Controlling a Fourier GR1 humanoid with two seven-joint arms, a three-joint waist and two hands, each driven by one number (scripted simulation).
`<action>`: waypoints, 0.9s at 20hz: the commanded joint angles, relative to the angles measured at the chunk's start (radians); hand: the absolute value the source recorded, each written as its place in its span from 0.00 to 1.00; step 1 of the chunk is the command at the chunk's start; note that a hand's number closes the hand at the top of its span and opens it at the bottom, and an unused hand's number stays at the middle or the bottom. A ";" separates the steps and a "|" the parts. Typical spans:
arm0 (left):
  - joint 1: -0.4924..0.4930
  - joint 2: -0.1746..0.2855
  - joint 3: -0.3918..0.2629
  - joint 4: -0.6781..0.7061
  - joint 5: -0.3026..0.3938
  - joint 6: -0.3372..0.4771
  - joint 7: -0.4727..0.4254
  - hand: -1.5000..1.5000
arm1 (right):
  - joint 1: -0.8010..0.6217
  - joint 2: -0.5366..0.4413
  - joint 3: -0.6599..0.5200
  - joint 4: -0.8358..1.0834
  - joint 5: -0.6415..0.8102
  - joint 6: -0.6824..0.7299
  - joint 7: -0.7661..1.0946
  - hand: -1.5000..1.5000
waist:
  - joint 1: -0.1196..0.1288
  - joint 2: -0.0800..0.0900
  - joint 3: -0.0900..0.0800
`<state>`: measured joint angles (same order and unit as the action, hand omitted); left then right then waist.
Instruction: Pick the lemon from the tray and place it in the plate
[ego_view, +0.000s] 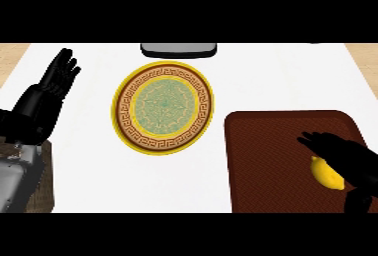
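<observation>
Right hand (345, 156), fingers uncurled, hangs over one lemon (323, 175) on one tray (273, 160), one plate (164, 107) beside

We find no text, label, brand, number or sign that we can read here; the plate (165, 65) carries only ornament, a ring of key pattern, and we make out no letters in it
</observation>
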<state>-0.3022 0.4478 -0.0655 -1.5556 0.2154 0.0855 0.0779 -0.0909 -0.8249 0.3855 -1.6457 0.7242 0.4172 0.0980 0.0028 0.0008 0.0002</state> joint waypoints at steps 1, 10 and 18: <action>0.005 0.001 0.045 -0.044 -0.002 -0.016 0.067 0.50 | 0.032 0.005 -0.033 0.063 0.056 -0.009 -0.094 0.00 | -0.003 -0.001 0.000; 0.072 -0.089 0.035 -0.079 -0.093 -0.019 0.018 0.50 | -0.006 0.094 -0.057 0.240 0.216 -0.041 -0.157 0.00 | -0.002 -0.001 0.000; 0.083 -0.084 0.058 -0.045 -0.095 -0.059 -0.027 0.50 | -0.055 0.261 -0.042 0.294 0.291 -0.312 -0.209 1.00 | 0.005 0.001 0.001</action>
<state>-0.2449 0.3779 -0.0027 -1.6059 0.1405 0.0259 0.0842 -0.1167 -0.6502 0.3287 -1.3765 0.9773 0.2221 -0.0957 0.0013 -0.0040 -0.0086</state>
